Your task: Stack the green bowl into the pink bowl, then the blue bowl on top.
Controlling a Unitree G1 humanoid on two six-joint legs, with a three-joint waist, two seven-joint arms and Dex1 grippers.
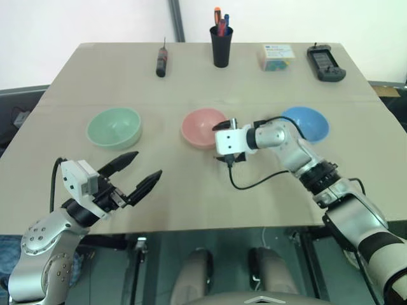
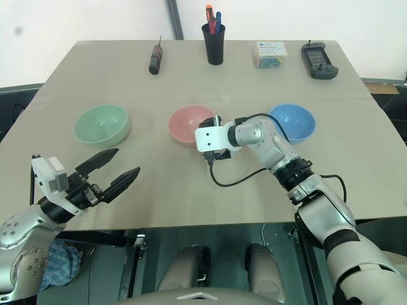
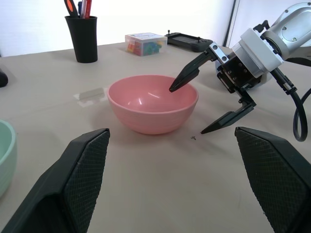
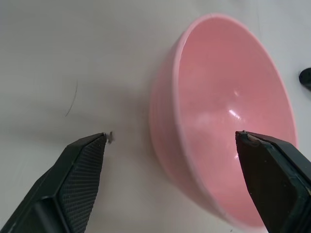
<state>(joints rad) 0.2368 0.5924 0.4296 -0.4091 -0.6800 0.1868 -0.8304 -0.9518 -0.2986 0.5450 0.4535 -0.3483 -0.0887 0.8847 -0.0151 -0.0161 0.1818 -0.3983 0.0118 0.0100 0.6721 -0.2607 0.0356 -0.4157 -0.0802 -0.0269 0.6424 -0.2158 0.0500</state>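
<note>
Three bowls stand in a row across the table: the green bowl at the left, the pink bowl in the middle, the blue bowl at the right. My right gripper is open at the pink bowl's right side. Its jaws straddle the rim, one finger above the bowl's inside and the other outside near the tabletop. Nothing is held. My left gripper hovers open and empty over the table's near left part, in front of the green bowl and pointing toward the pink bowl.
Along the far edge lie a screwdriver, a black pen cup, a small box of coloured pieces and a black controller. A black cable loops from my right wrist over the table.
</note>
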